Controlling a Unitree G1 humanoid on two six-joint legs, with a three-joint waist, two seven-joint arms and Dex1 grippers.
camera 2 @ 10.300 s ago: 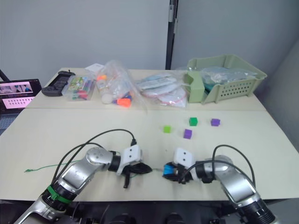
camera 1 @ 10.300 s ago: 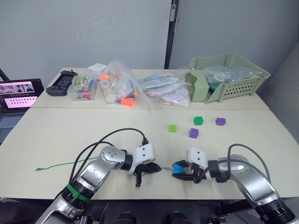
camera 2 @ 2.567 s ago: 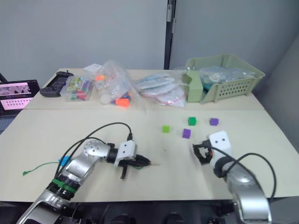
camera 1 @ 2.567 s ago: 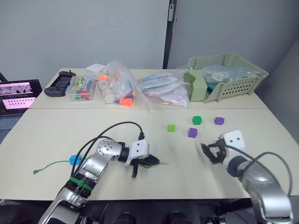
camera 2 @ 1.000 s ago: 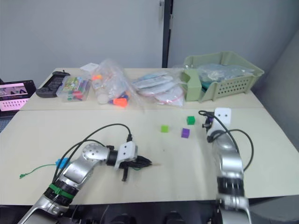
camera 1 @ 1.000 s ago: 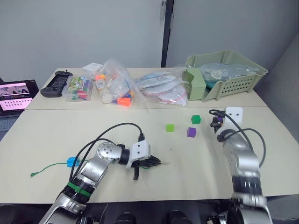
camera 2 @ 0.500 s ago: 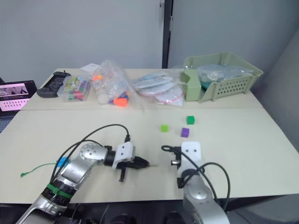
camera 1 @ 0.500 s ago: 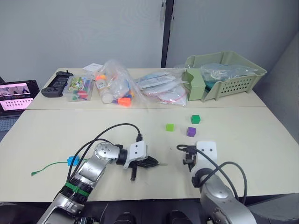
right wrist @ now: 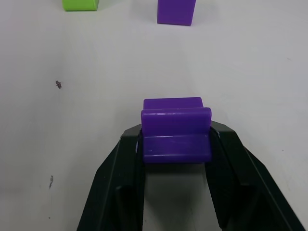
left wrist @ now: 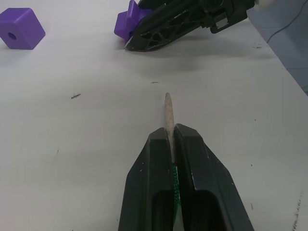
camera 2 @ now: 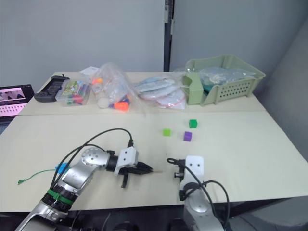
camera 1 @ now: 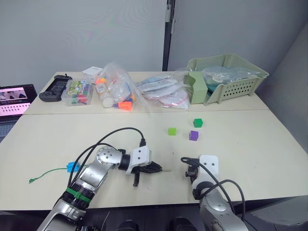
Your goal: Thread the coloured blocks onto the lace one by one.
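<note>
My left gripper [left wrist: 172, 134] is shut on the lace [left wrist: 174, 179], whose stiff pale tip [left wrist: 167, 109] juts forward low over the table. A short way off to its right, my right gripper [right wrist: 176, 138] is shut on a purple block [right wrist: 176, 129]. A blue block [camera 1: 73, 166] sits on the green lace far to the left, whose tail [camera 1: 34, 180] lies on the table. Farther back lie a light green block [camera 1: 172, 131], a dark green block [camera 1: 198, 122] and a second purple block [camera 1: 194, 135].
Along the back of the table stand a green basket [camera 1: 226, 82], bags of toys [camera 1: 118, 91], a small clear box [camera 1: 77, 91] and a black controller [camera 1: 52, 89]. A laptop [camera 1: 12, 98] sits beyond the left edge. Black cables [camera 1: 110, 139] loop over my left arm.
One second ago my right gripper was already near the lace tip with its purple block; it has since moved that block only a little. The left gripper has held still.
</note>
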